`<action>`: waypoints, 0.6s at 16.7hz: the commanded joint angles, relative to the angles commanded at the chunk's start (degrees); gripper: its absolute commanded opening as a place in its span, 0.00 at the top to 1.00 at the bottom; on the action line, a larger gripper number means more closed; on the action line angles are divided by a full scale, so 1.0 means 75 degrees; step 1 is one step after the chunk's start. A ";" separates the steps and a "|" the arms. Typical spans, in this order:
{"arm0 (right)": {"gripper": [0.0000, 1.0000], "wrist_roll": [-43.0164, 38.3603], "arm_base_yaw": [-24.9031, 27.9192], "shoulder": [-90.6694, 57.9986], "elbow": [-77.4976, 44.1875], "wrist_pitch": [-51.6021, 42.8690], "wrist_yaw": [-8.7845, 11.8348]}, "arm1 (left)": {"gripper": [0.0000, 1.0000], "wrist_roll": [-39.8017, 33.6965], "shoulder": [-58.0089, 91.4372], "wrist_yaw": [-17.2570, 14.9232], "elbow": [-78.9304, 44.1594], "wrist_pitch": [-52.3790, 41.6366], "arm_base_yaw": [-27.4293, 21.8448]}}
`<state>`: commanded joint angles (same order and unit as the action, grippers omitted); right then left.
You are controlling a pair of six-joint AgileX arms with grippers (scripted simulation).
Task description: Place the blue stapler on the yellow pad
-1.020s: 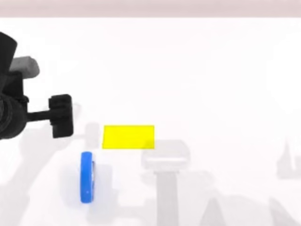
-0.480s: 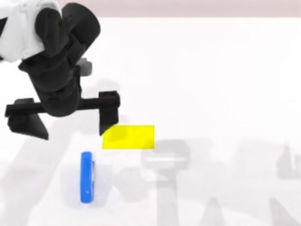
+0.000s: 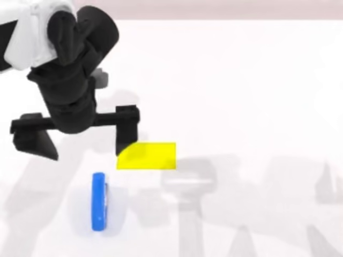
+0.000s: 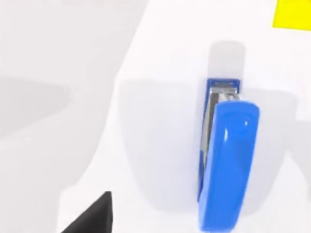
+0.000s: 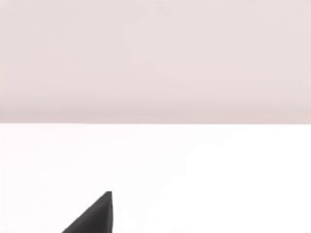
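Top view showed your left gripper [image 3: 80, 134] with fingers spread wide; blue stapler [image 3: 98, 201] looked rigid, slick—grip mid-body.

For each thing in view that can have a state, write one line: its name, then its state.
Stapler: lying on the table, closed, not gripped.
Pad: flat, nothing resting on it.
Left claw: open, above the table, clear of the stapler.
Right claw: not in the top view.
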<state>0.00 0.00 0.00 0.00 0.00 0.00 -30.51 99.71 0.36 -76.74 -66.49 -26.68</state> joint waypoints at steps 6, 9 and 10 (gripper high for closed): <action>0.00 0.0000 0.0000 0.0000 0.0000 0.0000 0.0000 | 0.00 0.0032 0.0629 -0.0002 0.1241 0.1938 0.0008; 0.00 0.0000 0.0000 0.0000 0.0000 0.0000 0.0000 | 0.00 0.0036 0.0921 -0.0003 0.1764 0.2712 0.0007; 0.00 0.0000 0.0000 0.0000 0.0000 0.0000 0.0000 | 0.00 0.0035 0.0963 -0.0004 0.1837 0.2808 0.0006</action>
<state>0.00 0.00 0.00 0.00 0.00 0.00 -30.25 106.93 0.34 -62.96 -45.42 -26.63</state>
